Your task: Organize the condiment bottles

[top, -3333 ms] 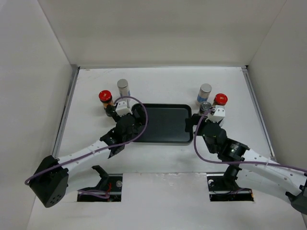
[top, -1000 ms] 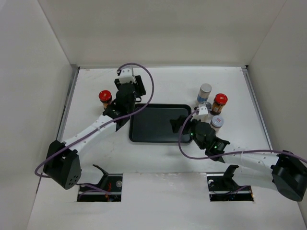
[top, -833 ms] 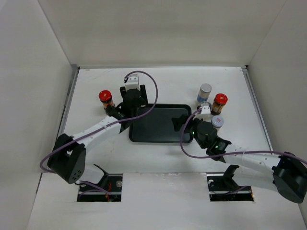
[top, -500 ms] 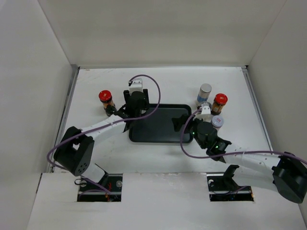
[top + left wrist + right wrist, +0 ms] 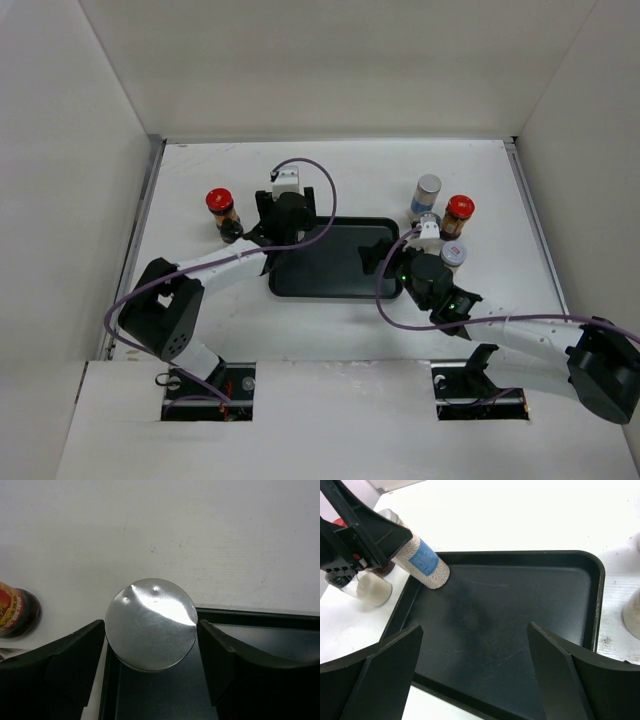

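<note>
A silver-capped white bottle with a blue band (image 5: pixel 422 560) stands in the far-left corner of the black tray (image 5: pixel 335 265). My left gripper (image 5: pixel 151 626) straddles its cap (image 5: pixel 150 612), open, with the fingers just off its sides. In the top view the left gripper (image 5: pixel 284 225) hides this bottle. The right gripper (image 5: pixel 474 630) hovers open over the tray's (image 5: pixel 520 605) near half, with nothing between its fingers. Left of the tray stand a red-capped jar (image 5: pixel 219 205) and a small glass grinder (image 5: pixel 232 232). Several more bottles cluster to the tray's right.
The right cluster holds a silver-capped white bottle (image 5: pixel 426 193), a red-capped jar (image 5: pixel 458 213) and a silver-lidded jar (image 5: pixel 453 255), close behind the right wrist. White walls enclose the table on three sides. The tray rim (image 5: pixel 260 617) runs under the left gripper.
The left arm carried the silver-capped bottle rightward from the far left to the tray's corner, and its fingers have eased off the cap. The right arm has moved a short way and come down slightly.
</note>
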You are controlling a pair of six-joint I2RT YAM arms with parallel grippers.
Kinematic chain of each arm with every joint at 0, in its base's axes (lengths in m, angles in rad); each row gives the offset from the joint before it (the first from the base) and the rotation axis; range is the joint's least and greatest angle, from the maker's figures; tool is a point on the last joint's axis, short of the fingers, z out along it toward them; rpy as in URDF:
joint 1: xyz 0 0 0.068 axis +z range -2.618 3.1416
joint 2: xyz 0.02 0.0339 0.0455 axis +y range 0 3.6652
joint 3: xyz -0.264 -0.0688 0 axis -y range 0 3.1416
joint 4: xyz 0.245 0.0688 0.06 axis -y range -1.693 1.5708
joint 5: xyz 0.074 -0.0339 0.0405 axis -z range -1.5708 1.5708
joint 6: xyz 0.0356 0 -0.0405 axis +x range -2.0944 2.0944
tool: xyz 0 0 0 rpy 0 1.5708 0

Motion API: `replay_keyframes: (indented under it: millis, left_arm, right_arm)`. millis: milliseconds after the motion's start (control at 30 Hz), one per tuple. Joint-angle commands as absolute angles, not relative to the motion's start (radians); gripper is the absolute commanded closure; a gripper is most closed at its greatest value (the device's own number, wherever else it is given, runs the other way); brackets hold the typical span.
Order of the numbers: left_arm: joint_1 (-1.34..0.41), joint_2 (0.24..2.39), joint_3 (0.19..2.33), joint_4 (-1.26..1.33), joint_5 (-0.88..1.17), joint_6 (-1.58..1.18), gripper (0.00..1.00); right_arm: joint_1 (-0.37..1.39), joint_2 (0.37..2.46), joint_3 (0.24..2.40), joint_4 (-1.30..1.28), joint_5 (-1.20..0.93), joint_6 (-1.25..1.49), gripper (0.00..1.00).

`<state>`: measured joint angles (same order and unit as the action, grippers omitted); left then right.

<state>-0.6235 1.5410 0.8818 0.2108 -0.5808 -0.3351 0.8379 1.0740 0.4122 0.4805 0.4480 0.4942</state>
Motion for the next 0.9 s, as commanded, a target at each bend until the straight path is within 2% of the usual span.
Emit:
replay_keyframes:
  millis: [0,67,167,233,367,433,633,733,867]
  left_arm:
    - [-0.636,1.51,0.901,0.278,-0.617,-0.347,0.21]
    - [-0.643,1.483,0.894,0.284,-0.627,-0.347,0.14]
    - [-0.651,1.418,0.881,0.295,-0.627,-0.341,0.1]
    - [-0.656,1.359,0.856,0.314,-0.627,-0.345,0.07]
    - [-0.666,1.235,0.783,0.388,-0.63,-0.344,0.08]
    - [-0.676,1.162,0.718,0.432,-0.644,-0.35,0.12]
    - [-0.665,1.003,0.565,0.485,-0.698,-0.393,0.4]
    - [-0.647,0.979,0.54,0.453,-0.71,-0.426,0.43]
    - [-0.685,0.968,0.526,0.469,-0.654,-0.456,0.42]
  right_arm:
    - [0.832,1.069,0.417,0.526,0.46,0.505,0.07]
    - [0.834,1.068,0.419,0.525,0.46,0.497,0.07]
    - [0.832,1.065,0.42,0.523,0.457,0.497,0.15]
    - [0.835,1.072,0.425,0.522,0.453,0.494,0.3]
    - [0.837,1.081,0.446,0.497,0.453,0.491,0.69]
    - [0.837,1.095,0.472,0.467,0.443,0.489,0.77]
    - [0.869,1.12,0.534,0.422,0.446,0.459,0.78]
    - [0.871,1.118,0.569,0.368,0.466,0.448,0.76]
    - [0.813,1.117,0.661,0.223,0.543,0.448,0.66]
